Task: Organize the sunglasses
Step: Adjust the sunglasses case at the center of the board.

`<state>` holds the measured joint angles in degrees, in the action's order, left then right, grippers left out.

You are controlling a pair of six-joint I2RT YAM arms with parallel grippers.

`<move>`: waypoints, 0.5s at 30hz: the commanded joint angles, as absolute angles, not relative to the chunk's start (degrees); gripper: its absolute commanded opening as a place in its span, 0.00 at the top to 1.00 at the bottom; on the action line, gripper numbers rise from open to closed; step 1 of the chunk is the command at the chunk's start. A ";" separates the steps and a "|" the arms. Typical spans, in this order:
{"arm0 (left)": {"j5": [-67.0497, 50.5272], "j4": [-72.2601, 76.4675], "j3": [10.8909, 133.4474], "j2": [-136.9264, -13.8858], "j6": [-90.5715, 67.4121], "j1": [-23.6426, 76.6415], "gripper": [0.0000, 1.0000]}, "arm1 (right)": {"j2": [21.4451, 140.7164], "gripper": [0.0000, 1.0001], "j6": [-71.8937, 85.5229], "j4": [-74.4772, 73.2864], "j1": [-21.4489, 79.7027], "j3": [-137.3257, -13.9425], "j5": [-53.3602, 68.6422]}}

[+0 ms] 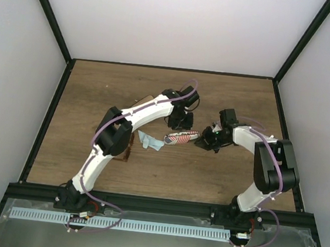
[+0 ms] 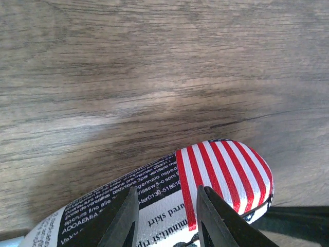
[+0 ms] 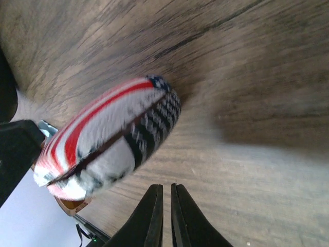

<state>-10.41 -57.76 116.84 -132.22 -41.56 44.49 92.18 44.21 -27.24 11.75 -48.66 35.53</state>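
The sunglasses [image 1: 127, 152] seem to be the dark brown shape left of centre on the desk [image 1: 226, 100], half hidden under the left arm [image 1: 107, 135]. The left end effector [image 2: 167, 198] is open over the striped case [image 2: 226, 170] on the desk. The right end effector [image 3: 165, 188], beside the case's right end, is pressed together and empty.

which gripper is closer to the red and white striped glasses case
Left. The left gripper is open over the red-and-white striped oval case; the right gripper, shut and empty, sits just off its end, not touching.
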 commanded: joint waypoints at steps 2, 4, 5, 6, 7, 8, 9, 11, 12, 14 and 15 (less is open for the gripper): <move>-10.26 -58.62 116.61 -130.69 -42.45 45.41 0.66 | 96.79 0.96 44.08 -21.70 11.78 -48.56 40.27; -10.11 -58.88 116.16 -130.17 -42.61 45.78 0.66 | 97.99 0.96 45.35 -19.00 11.78 -48.37 41.96; -10.27 -58.82 115.87 -129.90 -42.77 46.01 0.66 | 98.48 0.96 46.14 -17.67 11.78 -48.15 42.64; -10.48 -58.72 115.62 -129.76 -42.92 46.24 0.66 | 98.83 0.96 47.01 -16.49 11.78 -47.88 43.04; -10.73 -58.67 115.47 -129.73 -43.11 46.49 0.66 | 98.95 0.96 47.73 -14.85 11.78 -47.45 43.68; -10.87 -58.63 115.42 -129.79 -43.27 46.76 0.66 | 99.08 0.96 48.21 -13.55 11.78 -47.15 44.13; -11.06 -58.62 115.46 -129.89 -43.44 46.95 0.66 | 99.25 0.96 48.55 -12.66 11.77 -47.11 44.46; -11.41 -58.59 115.56 -129.99 -43.80 47.32 0.66 | 99.66 0.96 49.23 -11.09 11.77 -47.16 45.08; -11.42 -58.54 115.50 -129.99 -43.85 47.49 0.66 | 99.97 0.96 49.44 -10.63 11.73 -47.46 45.47; -11.43 -58.69 115.62 -129.91 -44.01 47.68 0.66 | 100.44 0.96 49.76 -9.62 11.74 -48.03 45.96; -11.47 -58.71 115.60 -129.84 -44.11 47.67 0.66 | 100.46 0.96 49.83 -9.17 11.65 -48.26 45.92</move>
